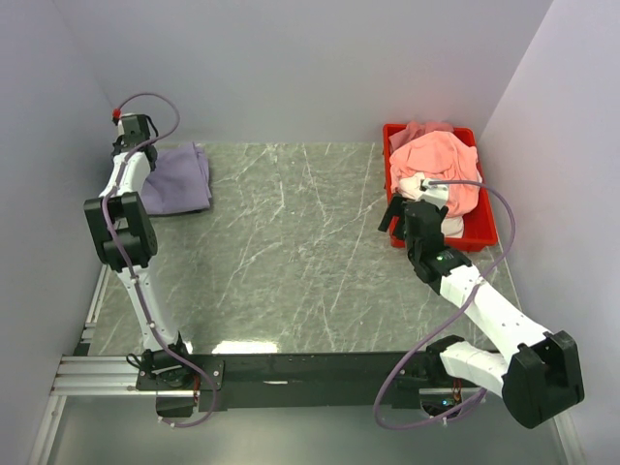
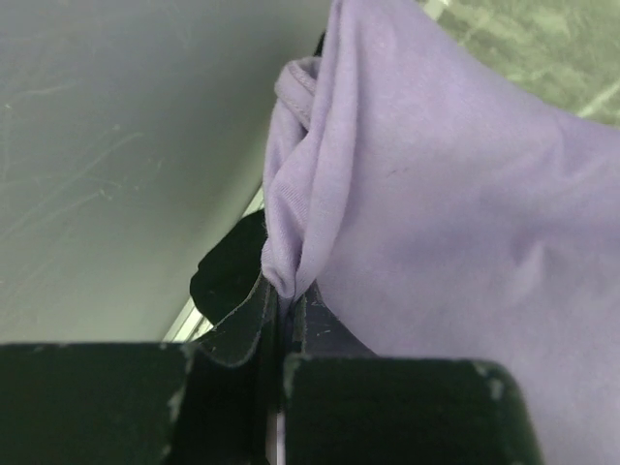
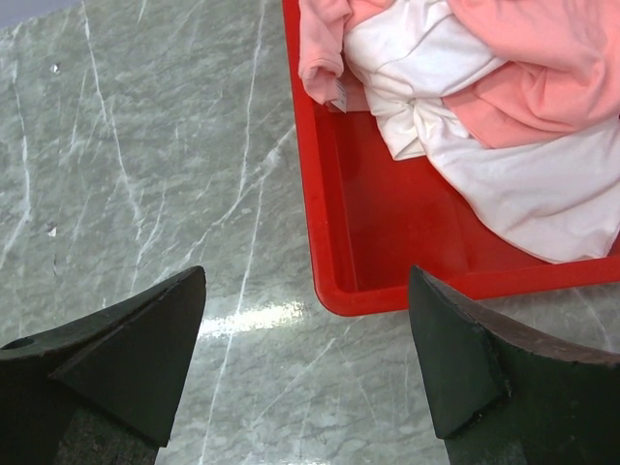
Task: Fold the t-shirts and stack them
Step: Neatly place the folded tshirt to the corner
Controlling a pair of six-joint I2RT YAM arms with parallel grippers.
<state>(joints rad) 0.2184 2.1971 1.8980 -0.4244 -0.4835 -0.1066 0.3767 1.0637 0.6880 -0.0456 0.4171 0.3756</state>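
The lavender-purple t-shirt [image 1: 176,180] lies folded at the table's far left corner. My left gripper [image 1: 136,136] is at its left edge, shut on a pinched fold of the lavender cloth [image 2: 436,194], with the jaws [image 2: 281,302] closed tight around it. A black patch [image 2: 228,273] shows beside the pinch; I cannot tell if it is the black shirt. The salmon-pink t-shirt [image 1: 441,160] and the white t-shirt [image 1: 451,225] lie bunched in the red tray [image 1: 484,235]. My right gripper [image 1: 395,215] is open and empty just above the tray's near-left corner [image 3: 334,300].
The tray stands at the far right against the right wall. In the right wrist view the pink cloth [image 3: 542,68] lies over the white cloth [image 3: 523,184], with bare tray floor [image 3: 387,213] at the near left. The left wall [image 2: 116,145] is close to the left gripper.
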